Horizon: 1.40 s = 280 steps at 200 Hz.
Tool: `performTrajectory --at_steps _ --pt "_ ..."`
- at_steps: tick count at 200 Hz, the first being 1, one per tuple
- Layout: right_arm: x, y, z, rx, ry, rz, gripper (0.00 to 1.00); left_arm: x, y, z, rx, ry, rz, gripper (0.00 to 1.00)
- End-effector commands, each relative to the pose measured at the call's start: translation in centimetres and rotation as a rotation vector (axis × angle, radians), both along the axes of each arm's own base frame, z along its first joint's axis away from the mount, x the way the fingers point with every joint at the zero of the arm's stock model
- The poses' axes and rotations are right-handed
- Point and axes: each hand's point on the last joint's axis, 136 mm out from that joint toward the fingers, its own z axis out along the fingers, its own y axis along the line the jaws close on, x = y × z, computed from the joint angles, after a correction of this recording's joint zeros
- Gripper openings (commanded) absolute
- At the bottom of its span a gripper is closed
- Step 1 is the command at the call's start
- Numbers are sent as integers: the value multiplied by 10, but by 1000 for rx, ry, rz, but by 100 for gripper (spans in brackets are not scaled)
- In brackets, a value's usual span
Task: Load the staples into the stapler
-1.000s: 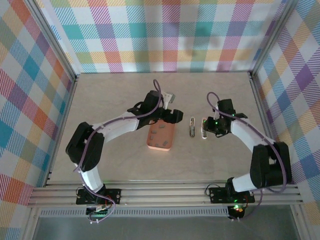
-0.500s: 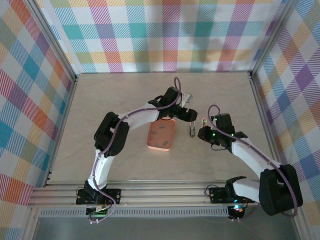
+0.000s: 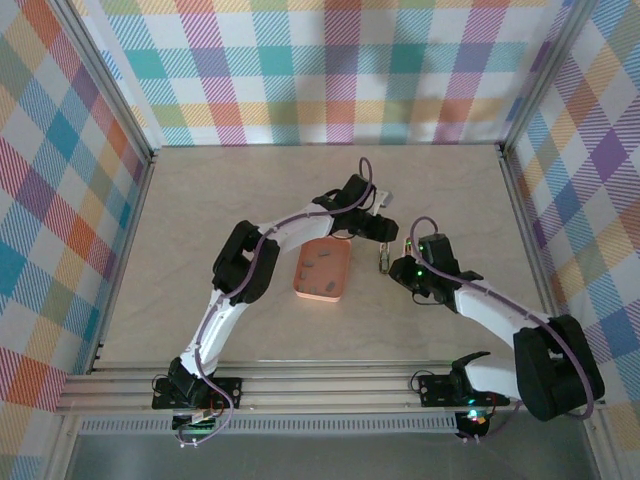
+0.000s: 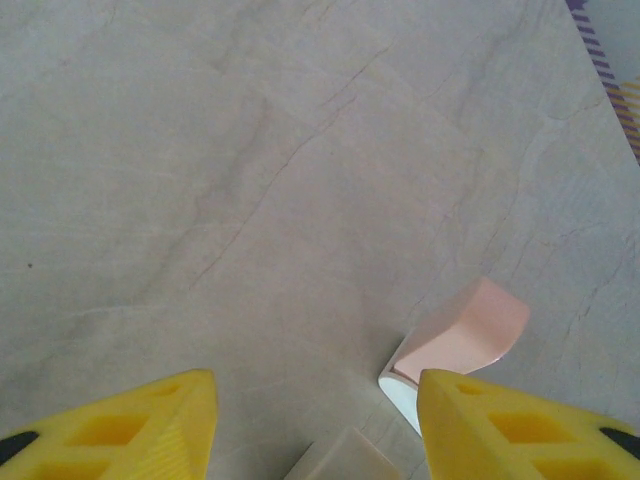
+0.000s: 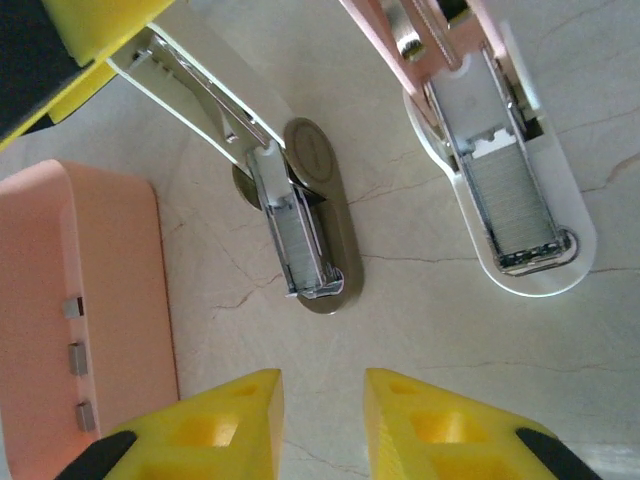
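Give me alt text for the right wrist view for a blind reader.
Two open staplers lie on a pale table: a brown-based stapler, its white lid lifted, and a pink-and-white stapler. An orange tray with staples sits left; the right gripper shows at bottom.

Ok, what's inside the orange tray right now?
Three small grey staples lie in a row inside the orange tray, right wrist view. Its remainder is out of frame; overhead, several small grey pieces are visible.

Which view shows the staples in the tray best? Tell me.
The right wrist view. Three staples lie sharp and separate along the tray's edge, close to the camera. The top view shows them as tiny dark specks inside the tray.
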Motion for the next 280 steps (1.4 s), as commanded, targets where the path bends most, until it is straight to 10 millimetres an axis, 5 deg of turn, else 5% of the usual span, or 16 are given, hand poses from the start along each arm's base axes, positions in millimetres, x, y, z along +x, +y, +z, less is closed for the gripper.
performTrajectory --at_steps 1,110,146,162,188,280 --pt "5 9 -2 50 -7 -5 27 -5 -7 3 -23 47 -9 51" --pt "13 17 -19 32 21 22 24 -12 -18 15 -85 72 -70 37" --pt "17 17 -21 15 20 28 24 -14 -17 16 -80 64 -83 38" --pt "19 18 -22 6 21 33 23 -13 -16 14 -69 57 -78 49" --pt "21 20 -22 12 19 42 23 -10 -14 12 -54 42 -71 51" --pt "24 25 -25 10 27 55 22 -4 -21 14 -87 23 -80 48"
